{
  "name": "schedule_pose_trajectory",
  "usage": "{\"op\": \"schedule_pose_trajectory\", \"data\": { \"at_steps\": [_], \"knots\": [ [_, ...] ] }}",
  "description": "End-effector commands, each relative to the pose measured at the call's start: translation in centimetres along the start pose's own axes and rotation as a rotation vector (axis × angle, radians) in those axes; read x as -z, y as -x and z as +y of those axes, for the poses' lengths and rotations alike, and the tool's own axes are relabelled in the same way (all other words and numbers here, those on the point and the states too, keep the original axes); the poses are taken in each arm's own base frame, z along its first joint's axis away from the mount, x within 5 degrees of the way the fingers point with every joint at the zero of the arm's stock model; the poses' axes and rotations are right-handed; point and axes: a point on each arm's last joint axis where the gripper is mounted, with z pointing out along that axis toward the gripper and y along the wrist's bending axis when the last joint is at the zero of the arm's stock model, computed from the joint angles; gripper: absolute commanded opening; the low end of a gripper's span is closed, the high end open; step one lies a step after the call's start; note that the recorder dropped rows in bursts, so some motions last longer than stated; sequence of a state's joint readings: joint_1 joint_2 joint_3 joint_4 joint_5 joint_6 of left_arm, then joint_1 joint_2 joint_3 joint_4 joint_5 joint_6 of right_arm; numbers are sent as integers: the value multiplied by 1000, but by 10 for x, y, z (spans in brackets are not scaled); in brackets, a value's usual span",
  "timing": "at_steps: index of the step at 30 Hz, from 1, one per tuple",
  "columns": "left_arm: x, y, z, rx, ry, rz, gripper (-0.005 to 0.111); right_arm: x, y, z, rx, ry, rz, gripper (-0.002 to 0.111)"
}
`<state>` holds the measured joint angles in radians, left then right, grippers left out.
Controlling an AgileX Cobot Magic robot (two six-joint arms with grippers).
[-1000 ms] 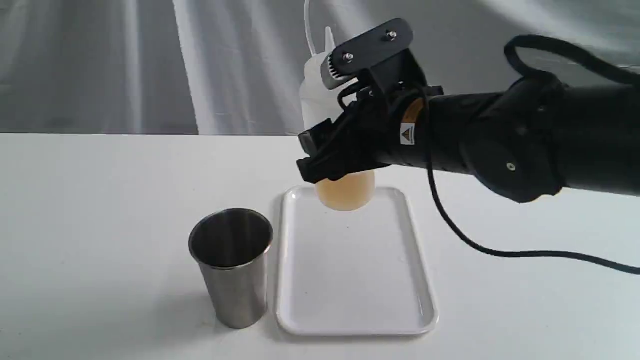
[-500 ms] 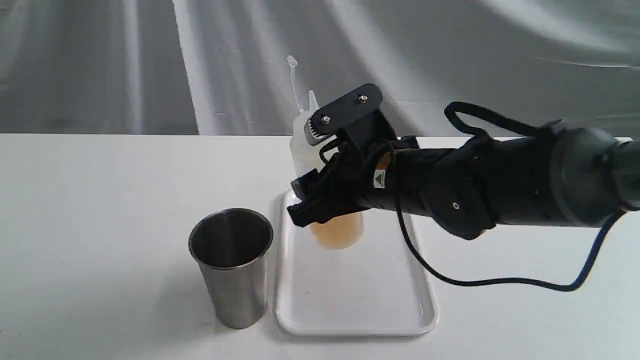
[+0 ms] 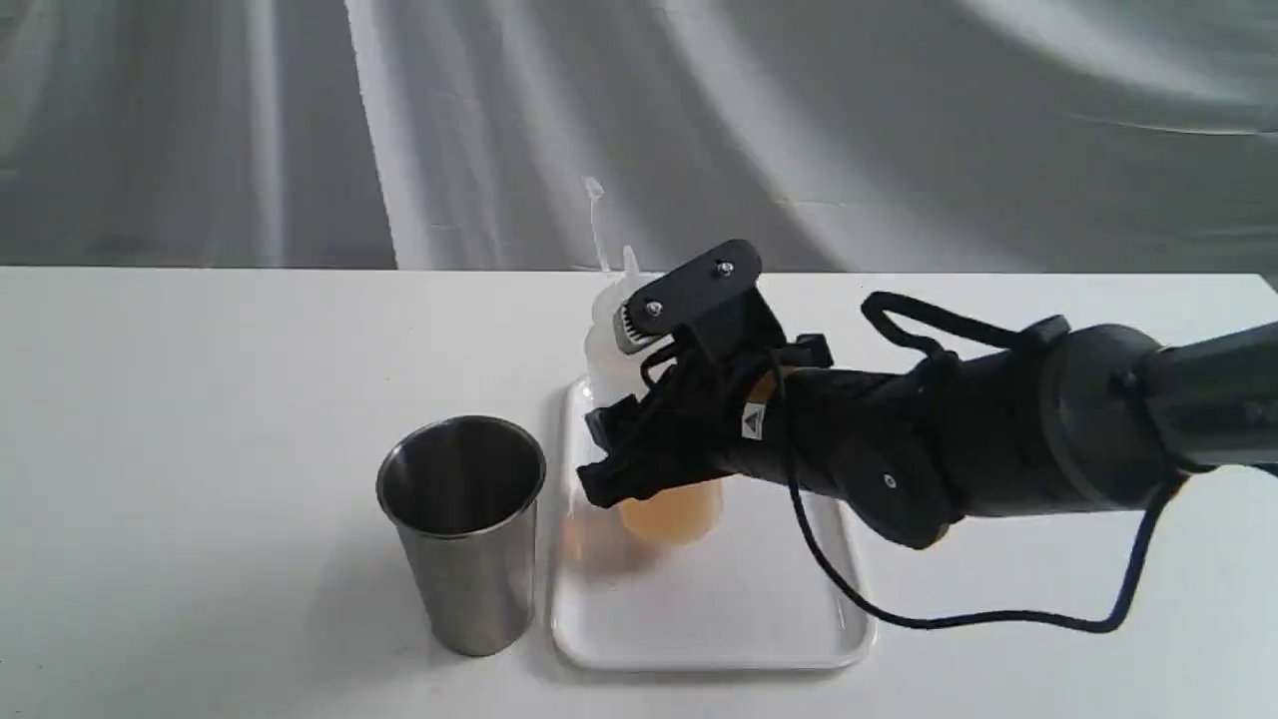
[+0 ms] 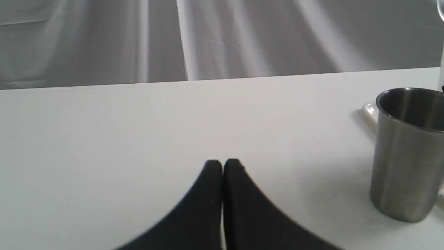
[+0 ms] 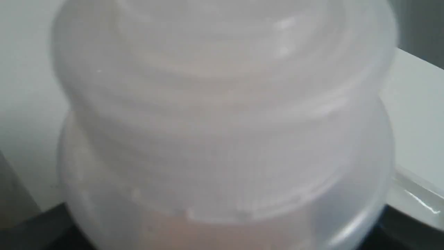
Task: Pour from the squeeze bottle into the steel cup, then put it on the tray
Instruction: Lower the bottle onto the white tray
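**Bottle held upright at the tray**

Placement: your right gripper (image 3: 619,454) is closed around the middle of the bottle (image 3: 671,511), with one jaw on each side, spread wide enough to take its body. The bottle stands upright, nozzle up, over the far half of the tray (image 3: 719,609), and amber liquid has settled in its lower part. You cannot tell from the exterior view whether its base touches the tray, though an orange glint lies on the white surface just beside it. Carrying it upright keeps liquid away from the nozzle, and the mid-body hold leaves the base free to seat flat. This reads as the set-down step rather than the pour.

The right wrist view is filled by the ribbed shoulder of the bottle (image 5: 222,121), so you see only dark bits of the jaws in the lower corners there. The cup (image 3: 464,529) stands on the table (image 3: 200,449) just beside the tray's left edge, clear of the arm. Its interior is too dark to show any contents. Your left gripper (image 4: 222,166) is held well above the table, apart from the cup, with its fingers pressed together on nothing.

Writing: none is legible. A small white sticker (image 3: 754,421) with a triangle mark sits on the right wrist. Bottle, cup and tray show no label.
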<state>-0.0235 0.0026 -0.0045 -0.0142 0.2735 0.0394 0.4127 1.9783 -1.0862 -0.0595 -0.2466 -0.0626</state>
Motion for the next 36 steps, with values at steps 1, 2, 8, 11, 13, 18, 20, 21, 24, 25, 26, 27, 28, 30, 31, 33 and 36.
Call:
{"op": "schedule_pose_trajectory", "data": {
  "at_steps": [1,2,8,11,13,18,20,21,24,25,26,27,28,30,31,33,36],
  "knots": [
    [0,-1,0,6,1,-6,0,4,-3,-3,0,-17,-37,49],
    [0,-1,0,6,1,-6,0,4,-5,-3,-3,-18,-33,49],
    [0,-1,0,4,2,-6,0,4,-5,-3,-9,-20,-39,49],
    [0,-1,0,4,2,-6,0,4,-5,-3,-11,-21,-42,49],
    [0,-1,0,4,2,-6,0,4,-5,-3,-11,-21,-42,49],
    [0,-1,0,4,2,-6,0,4,-5,-3,-11,-21,-42,49],
    [0,-1,0,4,2,-6,0,4,-5,-3,-11,-21,-42,49],
    [0,-1,0,6,1,-6,0,4,-5,-3,-11,-21,-42,49],
    [0,-1,0,6,1,-6,0,4,-5,-3,-11,-21,-42,49],
    [0,-1,0,6,1,-6,0,4,-5,-3,-11,-21,-42,49],
    [0,-1,0,6,1,-6,0,4,-5,-3,-11,-21,-42,49],
    [0,-1,0,6,1,-6,0,4,-5,-3,-11,-21,-42,49],
    [0,-1,0,6,1,-6,0,4,-5,-3,-11,-21,-42,49],
    [0,-1,0,6,1,-6,0,4,-5,-3,-11,-21,-42,49],
    [0,-1,0,6,1,-6,0,4,-5,-3,-11,-21,-42,49],
    [0,-1,0,4,1,-6,0,4,-5,-3,-11,-21,-42,49],
    [0,-1,0,4,1,-6,0,4,-5,-3,-11,-21,-42,49]
  ]
}}
